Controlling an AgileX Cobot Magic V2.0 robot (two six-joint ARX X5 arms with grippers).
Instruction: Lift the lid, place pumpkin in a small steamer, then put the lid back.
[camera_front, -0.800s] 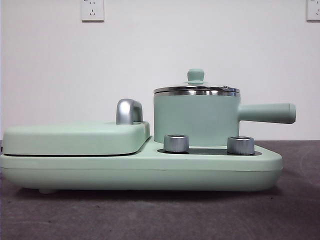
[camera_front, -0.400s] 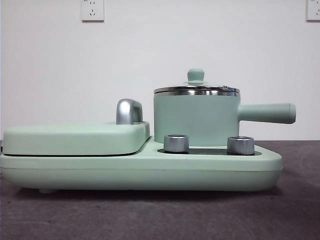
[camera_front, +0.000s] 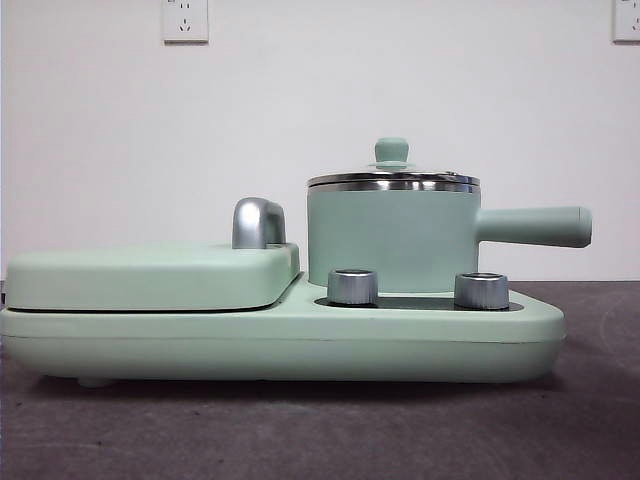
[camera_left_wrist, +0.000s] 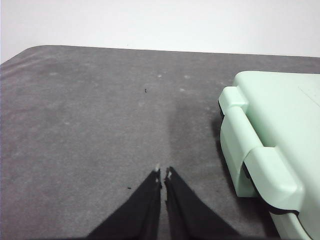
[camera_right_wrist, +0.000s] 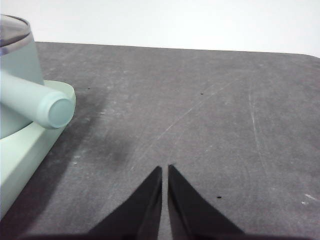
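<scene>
The small steamer (camera_front: 392, 240), a mint-green pot with a long side handle (camera_front: 535, 226), stands on the right half of the mint-green cooker base (camera_front: 280, 340). The lid (camera_front: 393, 178) with its mint-green knob (camera_front: 391, 151) sits on the pot. The pumpkin is out of view. My left gripper (camera_left_wrist: 163, 173) is shut and empty above the table, beside the cooker's left end (camera_left_wrist: 260, 150). My right gripper (camera_right_wrist: 164, 169) is shut and empty above the table, off the end of the pot's handle (camera_right_wrist: 35, 100). Neither arm shows in the front view.
The wide flat griddle cover (camera_front: 150, 275) with a chrome handle (camera_front: 257, 222) takes the cooker's left half. Two steel dials (camera_front: 352, 286) (camera_front: 481, 290) stand in front of the pot. Dark grey table (camera_right_wrist: 200, 100) lies on both sides of the cooker.
</scene>
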